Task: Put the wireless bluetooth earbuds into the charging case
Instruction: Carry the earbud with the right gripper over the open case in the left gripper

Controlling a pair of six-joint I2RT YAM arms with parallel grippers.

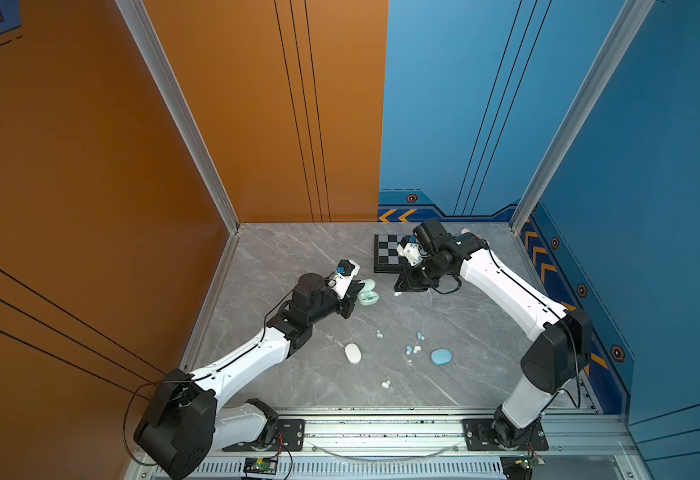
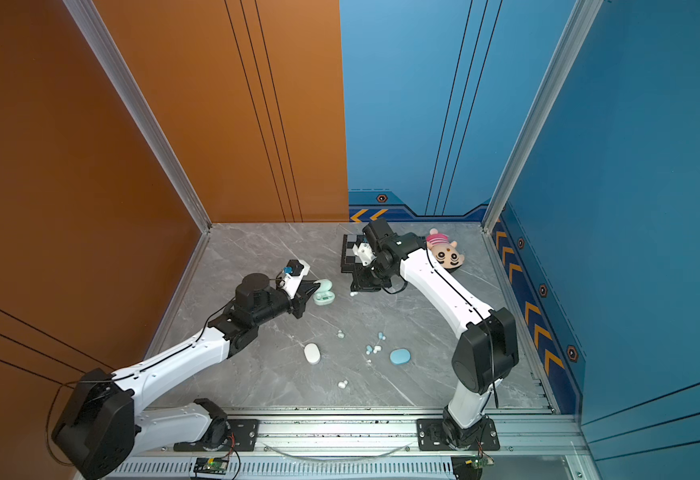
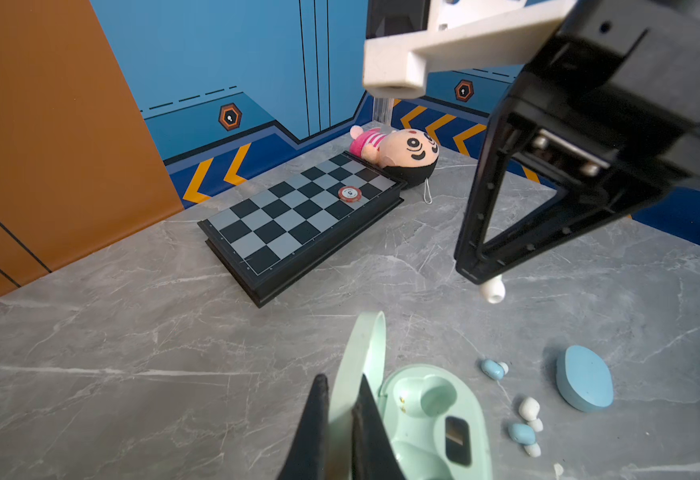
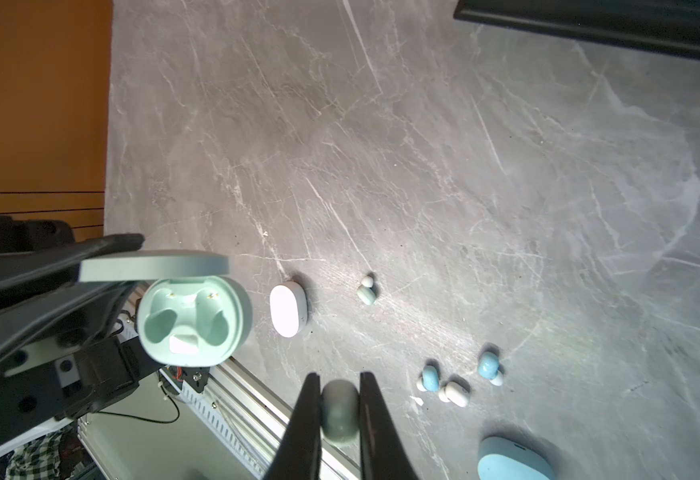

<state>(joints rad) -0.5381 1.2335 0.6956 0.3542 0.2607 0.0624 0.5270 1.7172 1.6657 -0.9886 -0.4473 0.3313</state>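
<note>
The mint green charging case [image 1: 368, 296] [image 4: 194, 316] hangs open above the table, and both of its wells show empty. My left gripper [image 3: 342, 386] is shut on its raised lid [image 3: 364, 345]. My right gripper [image 4: 340, 382] is shut on a mint earbud [image 4: 340, 411] [image 3: 491, 289] and hangs just right of the case in both top views, with the bud's white tip [image 1: 398, 294] below the fingers. Another mint earbud [image 1: 379, 333] lies loose on the table. Two blue earbuds [image 4: 487, 365] [image 4: 429, 378] and a white one [image 4: 456, 392] lie clustered; another white one [image 1: 385, 384] lies nearer the front.
A shut white case [image 1: 353, 353] and a shut blue case [image 1: 441, 356] lie towards the front. At the back stands a chessboard [image 3: 298, 216] with a red chip [image 3: 349, 193] on it, next to a plush doll [image 2: 443, 253]. Walls close in the back and both sides.
</note>
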